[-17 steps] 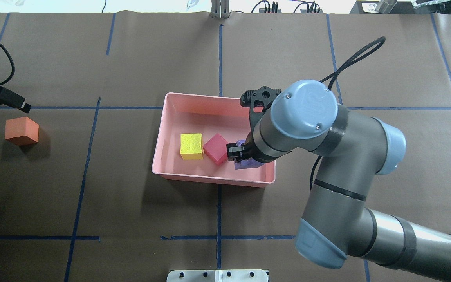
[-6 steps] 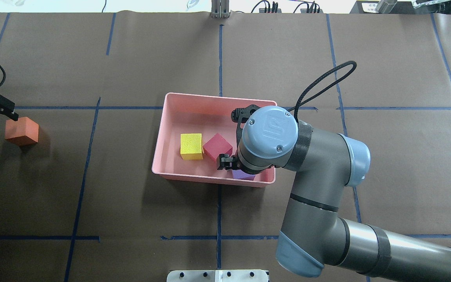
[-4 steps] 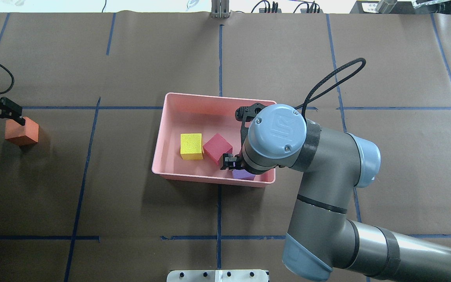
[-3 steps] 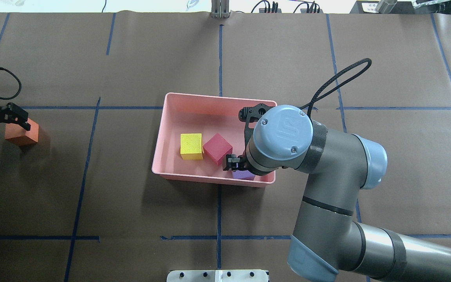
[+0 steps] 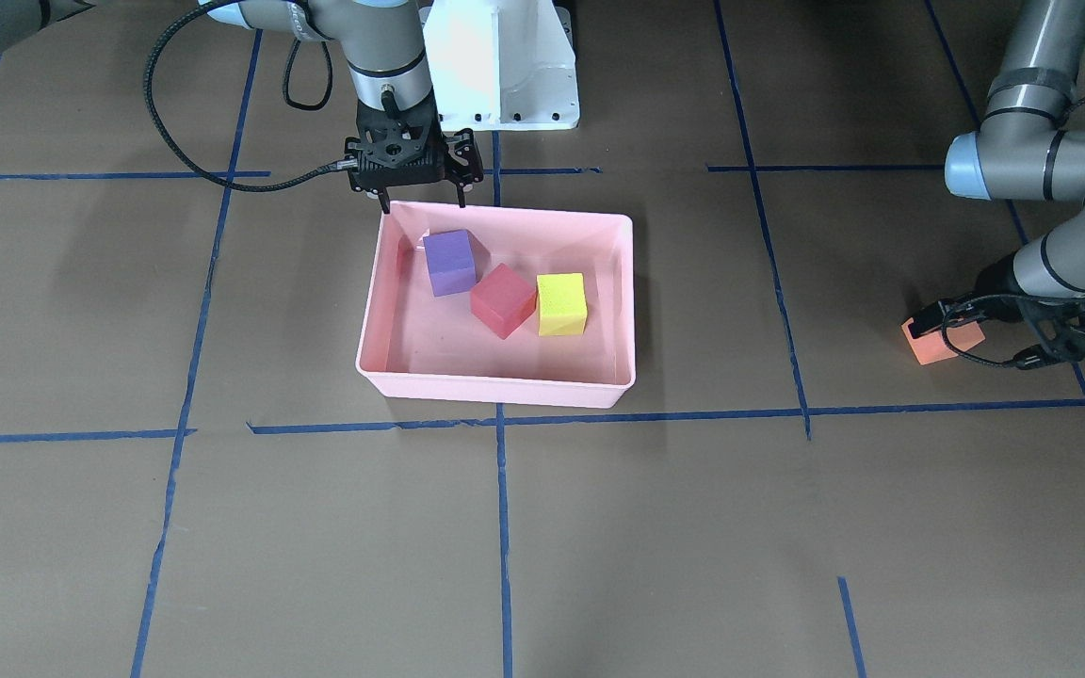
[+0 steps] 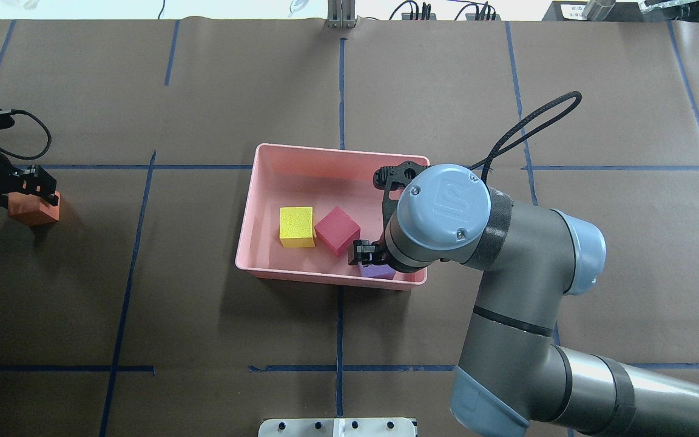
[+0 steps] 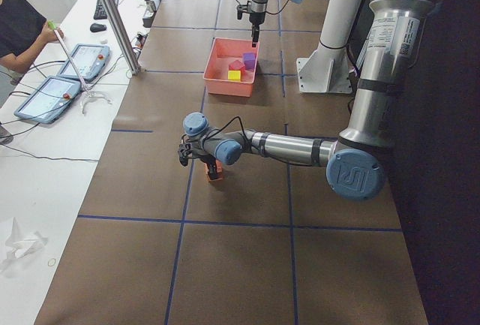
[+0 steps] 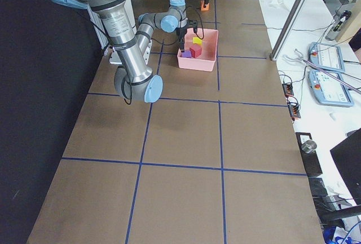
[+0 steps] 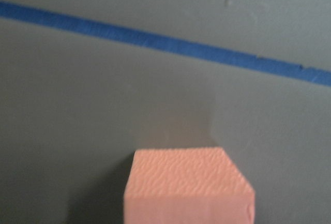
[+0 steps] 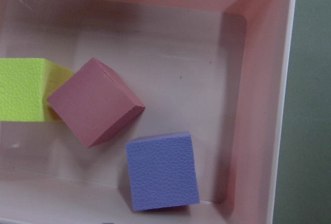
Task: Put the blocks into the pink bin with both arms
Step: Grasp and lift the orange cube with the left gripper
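Observation:
The pink bin (image 5: 495, 391) (image 6: 301, 278) holds three blocks: purple (image 5: 449, 262) (image 10: 163, 171) in the corner nearest the robot, red-pink (image 5: 502, 299) (image 6: 337, 230) and yellow-green (image 5: 561, 303) (image 6: 297, 226). My right gripper (image 5: 422, 200) is open and empty, above the bin's robot-side rim and the purple block; overhead its wrist hides most of that block (image 6: 377, 271). The orange block (image 5: 938, 347) (image 6: 34, 211) (image 9: 189, 185) sits on the table far to my left. My left gripper (image 5: 980, 340) (image 6: 43, 187) is open, low over it, with fingers on either side.
Brown paper with blue tape lines covers the table (image 6: 204, 315). The white pedestal base (image 5: 500, 66) stands behind the bin. The right arm's black cable (image 6: 531, 121) loops over the table. An operator's desk with tablets (image 7: 67, 77) runs along the far side.
My right gripper let go of the purple block in the bin and has drawn back a little. My left gripper moved in from the edge and came down over the orange block.

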`<state>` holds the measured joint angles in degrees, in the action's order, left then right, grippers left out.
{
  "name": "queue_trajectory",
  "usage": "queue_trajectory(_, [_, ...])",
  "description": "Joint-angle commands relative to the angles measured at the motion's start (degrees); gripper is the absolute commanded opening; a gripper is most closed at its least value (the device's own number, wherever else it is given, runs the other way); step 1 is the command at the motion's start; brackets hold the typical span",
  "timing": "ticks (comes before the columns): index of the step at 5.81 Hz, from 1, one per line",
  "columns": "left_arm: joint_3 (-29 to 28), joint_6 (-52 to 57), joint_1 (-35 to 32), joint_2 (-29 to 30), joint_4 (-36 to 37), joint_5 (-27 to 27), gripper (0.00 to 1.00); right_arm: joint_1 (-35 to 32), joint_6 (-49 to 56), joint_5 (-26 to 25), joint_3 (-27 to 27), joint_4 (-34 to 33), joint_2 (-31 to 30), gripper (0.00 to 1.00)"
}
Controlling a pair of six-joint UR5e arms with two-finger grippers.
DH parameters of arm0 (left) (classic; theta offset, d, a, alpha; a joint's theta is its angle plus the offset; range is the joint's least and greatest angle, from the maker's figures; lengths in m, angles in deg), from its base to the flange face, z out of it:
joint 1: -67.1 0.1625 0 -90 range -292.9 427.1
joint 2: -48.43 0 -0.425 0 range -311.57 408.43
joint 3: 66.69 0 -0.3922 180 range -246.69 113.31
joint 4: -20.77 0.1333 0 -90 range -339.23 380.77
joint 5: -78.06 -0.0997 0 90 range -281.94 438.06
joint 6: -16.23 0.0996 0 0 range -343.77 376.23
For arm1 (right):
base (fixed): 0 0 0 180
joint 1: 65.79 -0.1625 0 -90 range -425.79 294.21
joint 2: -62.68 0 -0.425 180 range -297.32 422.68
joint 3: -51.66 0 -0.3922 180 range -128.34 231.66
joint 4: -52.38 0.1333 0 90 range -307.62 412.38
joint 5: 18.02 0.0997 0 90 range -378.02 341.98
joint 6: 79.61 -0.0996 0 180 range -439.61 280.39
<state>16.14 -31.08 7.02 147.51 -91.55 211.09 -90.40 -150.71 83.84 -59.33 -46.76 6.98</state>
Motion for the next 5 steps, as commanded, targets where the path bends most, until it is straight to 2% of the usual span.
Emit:
queue_trajectory(1, [-0.1, 0.0, 0.0, 1.2, -0.2, -2.6, 0.42, 0.0, -0.1, -0.1, 0.0, 0.0, -0.3, 1.0])
queue_trajectory(2, [1.0, -0.2, 0.0, 1.4, -0.2, -3.9, 0.03, 0.0, 0.0, -0.2, 0.0, 0.0, -0.5, 1.0])
queue_trajectory(4, [12.2, -5.9, 0.3, 3.8, 1.0, -1.5, 0.0, -1.0, 0.4, 0.2, -2.7, 0.0, -1.9, 1.0])
queue_trajectory(5, [12.9, -18.3, 0.9, 11.2, 0.8, 1.3, 0.0, -1.9, 1.0, 0.8, -6.5, 0.0, -4.7, 1.0])
